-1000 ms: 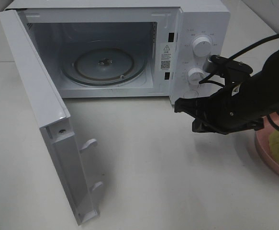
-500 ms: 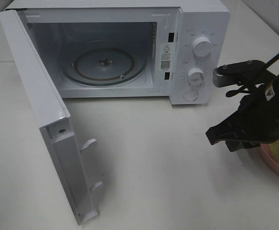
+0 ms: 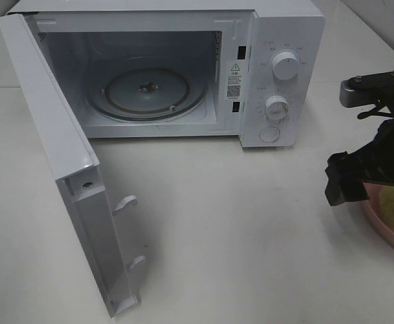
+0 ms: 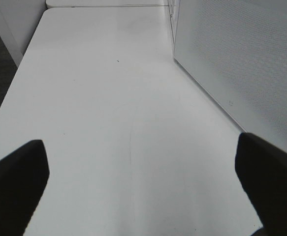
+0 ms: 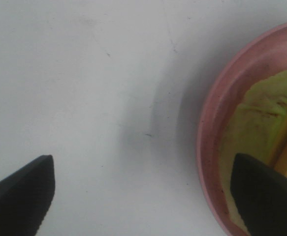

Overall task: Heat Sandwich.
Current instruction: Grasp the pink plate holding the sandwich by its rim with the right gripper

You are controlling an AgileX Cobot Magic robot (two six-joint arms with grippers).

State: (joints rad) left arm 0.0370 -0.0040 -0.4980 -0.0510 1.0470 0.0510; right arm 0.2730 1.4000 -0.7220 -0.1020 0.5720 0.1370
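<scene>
- The microwave (image 3: 281, 40) stands at the back of the white table (image 3: 251, 236). Its door (image 3: 55, 155) is swung wide open toward the front left.
- Inside it, the round glass turntable (image 3: 146, 91) is bare.
- The sandwich (image 5: 254, 118) lies in the pink plate (image 5: 207, 128) at the right edge of the table, well apart from the microwave. It is yellow-green with a brownish line, and the exterior high view shows only a part of it.
- The right gripper (image 5: 143, 196) is spread wide and holds nothing. One finger is over the inside of the plate, the other over bare table, and the plate rim is between them. I cannot tell if a finger touches the plate.
- The left gripper (image 4: 143, 182) is also spread wide and holds nothing. It is over bare table, beside the outer face of the door.
</scene>
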